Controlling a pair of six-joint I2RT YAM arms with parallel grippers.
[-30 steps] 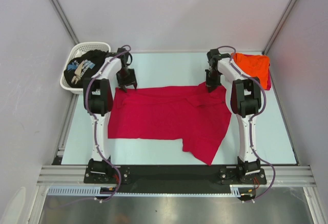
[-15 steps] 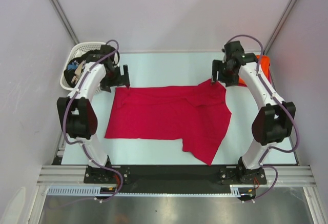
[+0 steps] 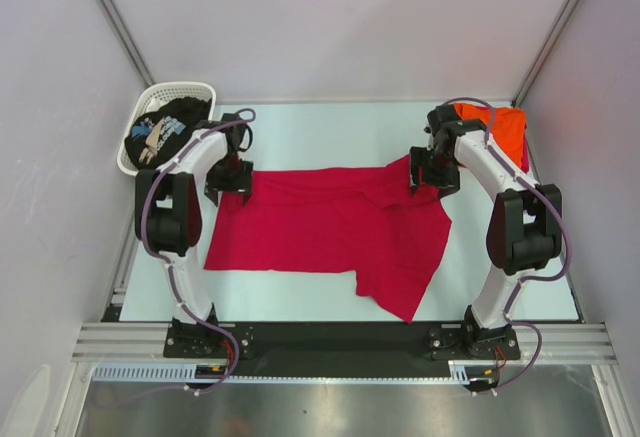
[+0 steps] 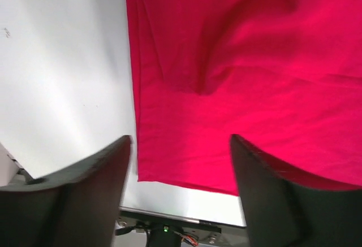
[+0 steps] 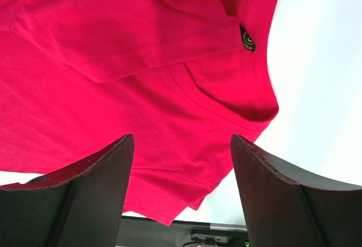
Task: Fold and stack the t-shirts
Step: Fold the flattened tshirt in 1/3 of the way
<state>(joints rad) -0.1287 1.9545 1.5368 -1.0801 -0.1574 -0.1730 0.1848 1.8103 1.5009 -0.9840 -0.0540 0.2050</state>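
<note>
In the middle of the table (image 3: 330,127): the red t-shirt (image 3: 330,222), lying spread out flat. Long way across, from 9 o'clock to 3 o'clock. One pointy part sticking out toward 5 o'clock, near the front edge.

Over the shirt's 10 o'clock corner: the left gripper (image 3: 229,179). Spread wide apart, with nothing pinched. Looks down, in the left wrist view, on the shirt's side edge and its corner, with bare table at 9 o'clock of the cloth. Some soft wrinkles in the cloth there.

Over the shirt's 2 o'clock corner: the right gripper (image 3: 428,172). Spread wide apart too, and holding nothing. Looks down, in the right wrist view, on the round neck band (image 5: 226,103) and a small black tag (image 5: 246,39) sewn just inside it. Hard to tell if either gripper touches the cloth.

At 1 o'clock, in the far corner of the table: the orange t-shirt (image 3: 500,127), folded up small, partly hidden by the right arm. Not touching the red one.

At 10 o'clock, past the far left corner: a white basket (image 3: 180,89). Inside it, all bunched up: the black t-shirt (image 3: 170,122) with pale print on it.
</note>
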